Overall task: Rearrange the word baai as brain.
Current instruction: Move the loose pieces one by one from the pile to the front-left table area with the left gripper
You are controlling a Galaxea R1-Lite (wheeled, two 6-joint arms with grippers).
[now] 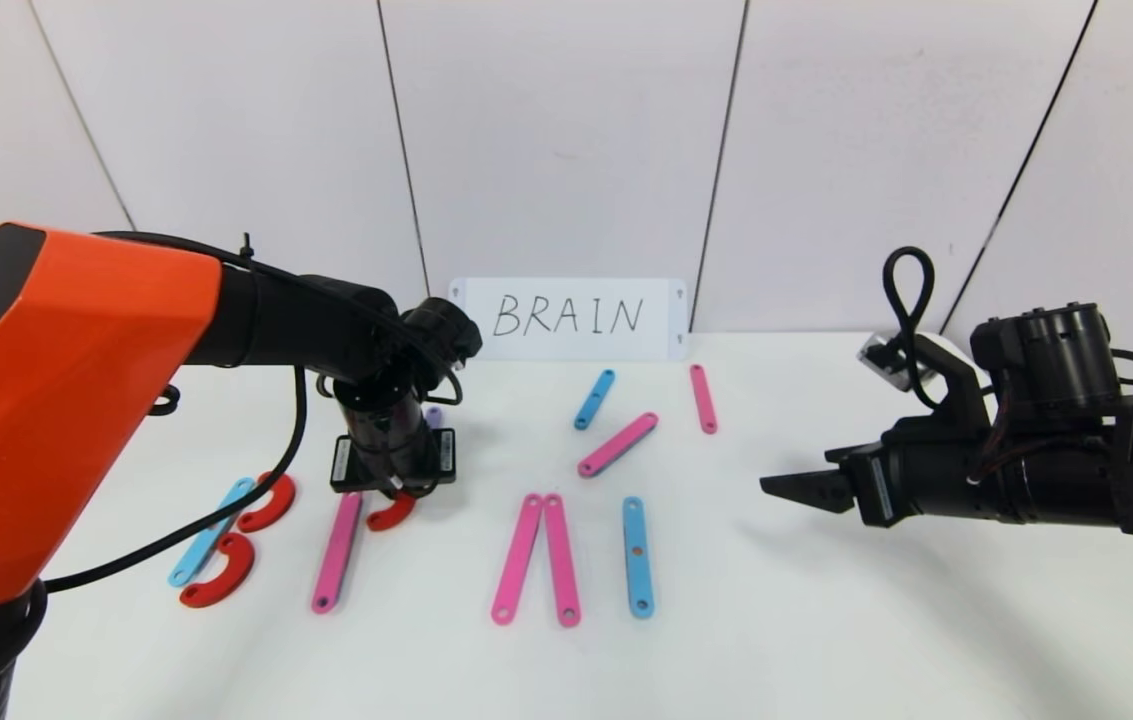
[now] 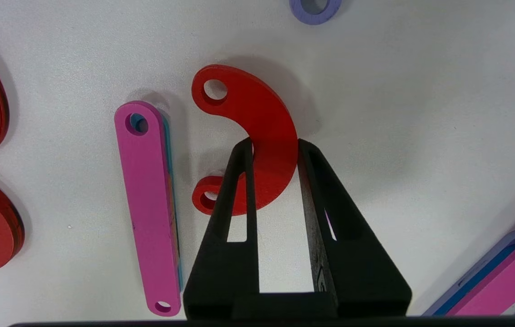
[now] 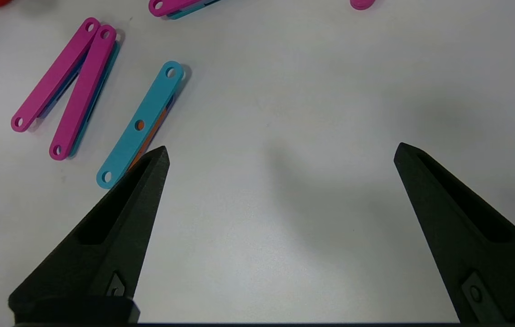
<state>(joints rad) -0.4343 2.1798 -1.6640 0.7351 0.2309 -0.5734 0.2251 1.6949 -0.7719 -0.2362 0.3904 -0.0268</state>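
The word lies on the white table (image 1: 826, 620). At the left a blue bar (image 1: 211, 530) and two red crescents (image 1: 268, 502) make a B. Beside it lies a pink bar (image 1: 337, 550), then two pink bars (image 1: 536, 558) meeting at the top, then a blue bar (image 1: 637, 555). My left gripper (image 1: 394, 492) points straight down beside the pink bar. In the left wrist view it (image 2: 275, 145) is slightly open above a third red crescent (image 2: 257, 122). My right gripper (image 1: 776, 487) is open and empty, held above the table at the right.
Loose bars lie farther back: blue (image 1: 594, 398), pink (image 1: 618, 444) and pink (image 1: 703, 398). A purple piece (image 1: 434, 415) shows partly behind my left wrist. A white card (image 1: 571, 317) reading BRAIN leans on the back wall. In the right wrist view the blue bar (image 3: 141, 122) lies near one finger.
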